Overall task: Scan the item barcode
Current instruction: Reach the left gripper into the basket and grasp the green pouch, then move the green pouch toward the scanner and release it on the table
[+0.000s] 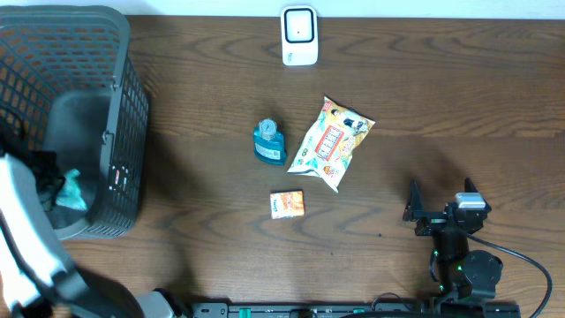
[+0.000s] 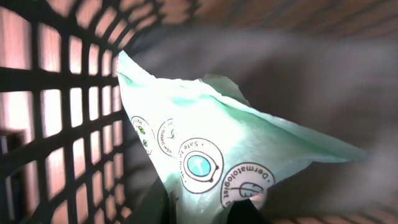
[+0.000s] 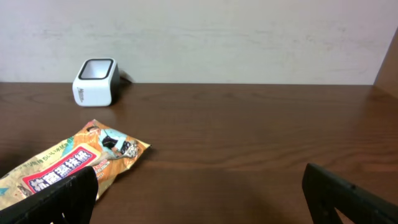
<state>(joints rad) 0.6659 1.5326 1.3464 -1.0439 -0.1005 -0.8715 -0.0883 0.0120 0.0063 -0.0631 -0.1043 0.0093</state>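
One grab under way — left gripper (image 2: 208, 208) pinching green pouch (image 2: 211, 149) in basket (image 1: 124, 132); right gripper (image 1: 440, 198) spread; next — lift it to scanner (image 1: 299, 35)

Basket walls (image 1: 129, 124) stand close around the left claw (image 2: 208, 210).

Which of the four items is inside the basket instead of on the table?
The pale green packet, down in the black basket at the left claw; the blue bottle, snack bag and orange box lie on the table.

green pouch (image 2: 211, 143) bottom cropped, snack bag (image 3: 62, 169) cut off
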